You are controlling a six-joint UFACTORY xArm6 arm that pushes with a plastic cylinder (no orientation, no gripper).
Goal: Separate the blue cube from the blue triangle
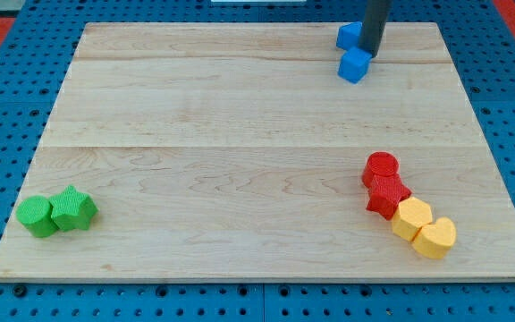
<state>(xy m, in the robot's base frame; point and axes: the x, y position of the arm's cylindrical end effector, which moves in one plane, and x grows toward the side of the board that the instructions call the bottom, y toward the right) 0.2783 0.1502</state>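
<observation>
The blue cube sits near the view's top, right of the middle of the wooden board. The blue triangle lies just above and to the left of it, partly hidden by my rod. My tip stands between the two blue blocks, touching or nearly touching the cube's upper right side and the triangle's right side.
A red cylinder and a red block sit at the view's lower right, with a yellow block and a yellow heart below them. A green cylinder and a green star sit at the lower left.
</observation>
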